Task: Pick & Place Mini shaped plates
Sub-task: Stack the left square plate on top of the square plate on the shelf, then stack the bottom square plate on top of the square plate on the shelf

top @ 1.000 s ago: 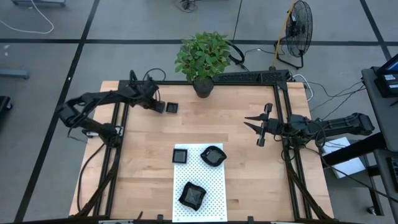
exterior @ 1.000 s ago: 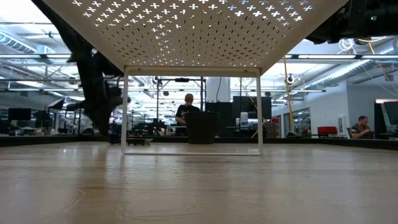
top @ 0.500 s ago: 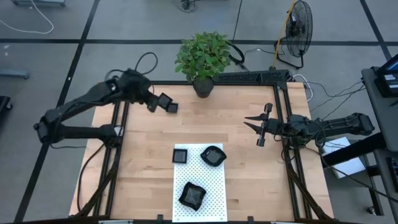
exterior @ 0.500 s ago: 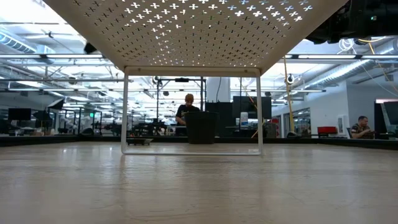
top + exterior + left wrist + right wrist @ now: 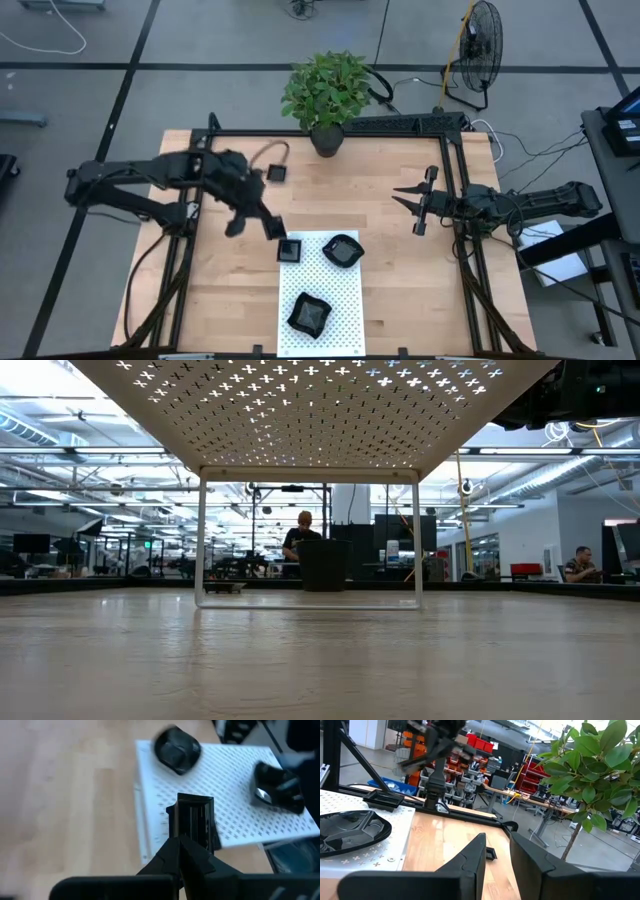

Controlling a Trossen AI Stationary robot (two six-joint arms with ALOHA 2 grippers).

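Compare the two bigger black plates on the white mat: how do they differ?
The rounded plate has a leaf-like outline with two pointed ends; the irregular plate has pointed corners. The rounded plate sits at the mat's end nearer the potted plant; the irregular plate sits toward the opposite end. Both are glossy black, rims up.

Bright even light, left arm motion-blurred

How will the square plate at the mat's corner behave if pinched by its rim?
The square plate looks rigid, with a raised rim, so it probably keeps its shape in a pinch. Its glossy surface suggests it could slip between fingers. Shallow and lying flat on the white mat, it would likely slide rather than tip or roll if pushed.
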